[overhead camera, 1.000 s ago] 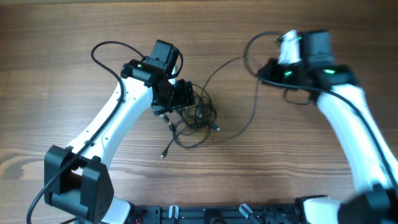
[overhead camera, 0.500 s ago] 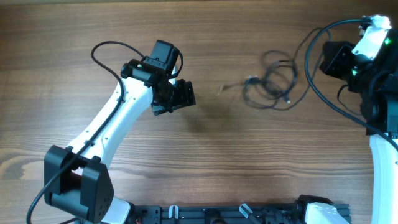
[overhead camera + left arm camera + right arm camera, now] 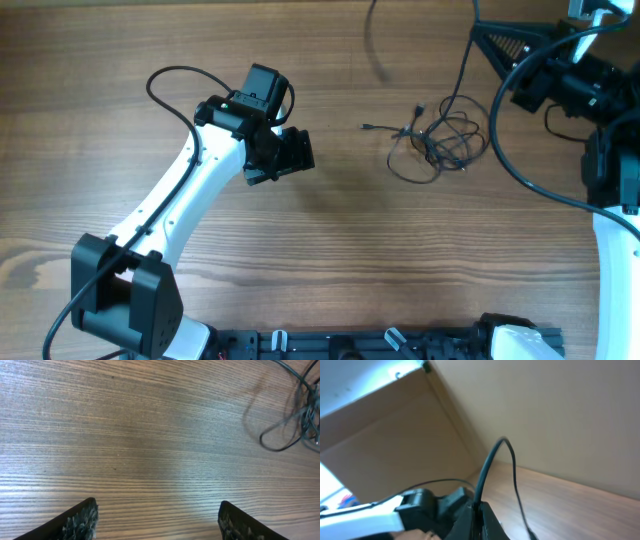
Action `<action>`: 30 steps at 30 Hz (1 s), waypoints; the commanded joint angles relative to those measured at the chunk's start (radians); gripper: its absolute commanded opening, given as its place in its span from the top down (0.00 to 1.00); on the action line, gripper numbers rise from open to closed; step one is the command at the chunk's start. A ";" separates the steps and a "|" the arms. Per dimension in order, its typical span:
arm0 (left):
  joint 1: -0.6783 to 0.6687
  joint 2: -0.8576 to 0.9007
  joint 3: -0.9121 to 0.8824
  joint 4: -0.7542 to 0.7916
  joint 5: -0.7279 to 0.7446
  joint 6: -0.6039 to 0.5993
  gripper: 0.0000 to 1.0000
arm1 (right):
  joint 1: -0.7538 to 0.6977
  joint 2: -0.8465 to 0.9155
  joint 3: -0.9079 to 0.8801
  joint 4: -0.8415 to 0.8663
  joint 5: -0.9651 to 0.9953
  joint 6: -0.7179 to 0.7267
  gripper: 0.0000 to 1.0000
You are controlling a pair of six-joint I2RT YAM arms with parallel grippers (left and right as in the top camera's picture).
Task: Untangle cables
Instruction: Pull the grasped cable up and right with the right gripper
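Observation:
The cables [image 3: 436,141] lie as a loose tangle of thin black cords on the wooden table, right of centre. One strand rises from the tangle to my right gripper [image 3: 492,42], which is lifted high at the top right. In the right wrist view the right gripper [image 3: 480,510] is shut on a cable strand [image 3: 490,462] that loops over and hangs back down. My left gripper [image 3: 292,155] is open and empty, well left of the tangle. In the left wrist view its open fingers [image 3: 160,520] frame bare table, with part of the cables [image 3: 292,415] at the top right.
The left arm's own thicker black cable [image 3: 170,85] loops over the table at the upper left. A thick robot cable [image 3: 505,150] curves by the right arm, just right of the tangle. A brown board [image 3: 395,440] shows behind the right wrist.
The tangle has been pulled from under the left gripper to the right side of the table. The right arm has swung right and lifted with a strand. The left arm has stayed put.

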 commanded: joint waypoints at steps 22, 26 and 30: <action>-0.002 -0.001 0.010 0.027 0.044 0.013 0.21 | 0.004 0.004 0.010 0.610 0.097 0.678 0.96; -0.002 -0.001 0.010 0.117 0.228 0.062 0.18 | 0.004 0.010 0.010 0.417 0.113 0.620 0.96; -0.014 -0.001 0.010 0.192 0.327 0.081 0.16 | 0.005 0.032 0.010 0.370 0.108 0.620 0.96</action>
